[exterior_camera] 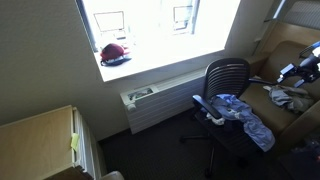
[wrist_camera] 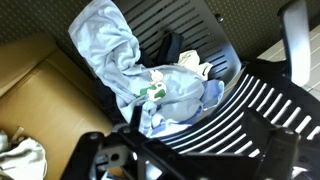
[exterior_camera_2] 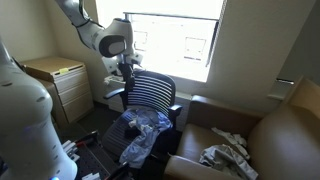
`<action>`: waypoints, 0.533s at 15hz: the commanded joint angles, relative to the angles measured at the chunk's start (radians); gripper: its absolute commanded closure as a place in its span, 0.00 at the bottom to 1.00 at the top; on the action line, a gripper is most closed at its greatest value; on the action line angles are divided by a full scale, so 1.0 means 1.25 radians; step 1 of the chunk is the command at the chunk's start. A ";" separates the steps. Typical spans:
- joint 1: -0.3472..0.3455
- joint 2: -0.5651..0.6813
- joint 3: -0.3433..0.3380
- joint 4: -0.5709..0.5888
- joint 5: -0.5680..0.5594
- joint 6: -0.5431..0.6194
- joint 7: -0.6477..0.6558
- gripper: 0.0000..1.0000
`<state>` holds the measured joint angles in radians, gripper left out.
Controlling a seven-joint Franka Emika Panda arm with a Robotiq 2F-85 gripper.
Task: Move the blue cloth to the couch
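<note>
The blue cloth (exterior_camera_2: 141, 134) lies crumpled on the seat of a black mesh office chair (exterior_camera_2: 152, 92). It also shows in an exterior view (exterior_camera: 240, 112) and in the wrist view (wrist_camera: 150, 80). The brown couch (exterior_camera_2: 270, 135) stands beside the chair, and it shows in the other exterior view too (exterior_camera: 283, 55). My gripper (exterior_camera_2: 128, 66) hangs above the top of the chair's backrest, apart from the cloth. In the wrist view my gripper (wrist_camera: 190, 152) is open and empty, with its dark fingers spread over the slatted backrest (wrist_camera: 250, 100).
A grey-white cloth (exterior_camera_2: 226, 156) lies on the couch seat. A wooden dresser (exterior_camera_2: 58, 80) stands by the wall. A red cap (exterior_camera: 114, 53) sits on the window sill above a radiator (exterior_camera: 160, 100). My dark-and-white gripper and arm show in front of the couch.
</note>
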<state>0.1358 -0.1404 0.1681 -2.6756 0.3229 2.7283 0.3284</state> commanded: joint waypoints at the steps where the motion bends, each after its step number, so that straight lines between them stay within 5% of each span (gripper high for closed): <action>1: 0.002 0.043 -0.004 0.006 -0.018 0.024 0.033 0.00; 5: 0.003 0.069 -0.006 0.015 -0.025 0.036 0.041 0.00; 8: -0.088 0.180 0.017 -0.023 -0.271 0.195 0.258 0.00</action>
<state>0.1242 -0.0445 0.1625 -2.6651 0.1755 2.8000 0.4721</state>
